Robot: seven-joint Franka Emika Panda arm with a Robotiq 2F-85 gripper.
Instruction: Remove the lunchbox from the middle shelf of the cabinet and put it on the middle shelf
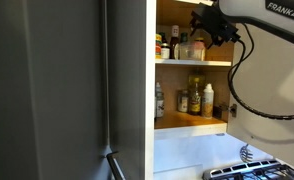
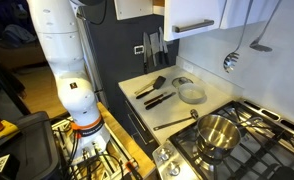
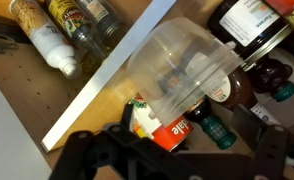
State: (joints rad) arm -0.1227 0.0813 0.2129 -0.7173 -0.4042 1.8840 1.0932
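— On the middle shelf [image 1: 192, 62] of the cabinet [image 1: 151, 90], is that your lunchbox [image 3: 182, 65]?
— Yes: thin clear plastic with rounded corners, upright, with its side toward your wrist camera and dark jars [image 3: 252, 25] crowding behind it.
— Long axis?
— Cannot tell.
— Your gripper [image 3: 177, 150]?
— Dark fingers [image 3: 87, 150] either side; they're open, not pinching it. Only an exterior view shows the steel pot [image 2: 219, 132]

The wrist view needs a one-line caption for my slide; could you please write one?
Clear lunchbox upright among bottles at the middle shelf, the claw framing it.
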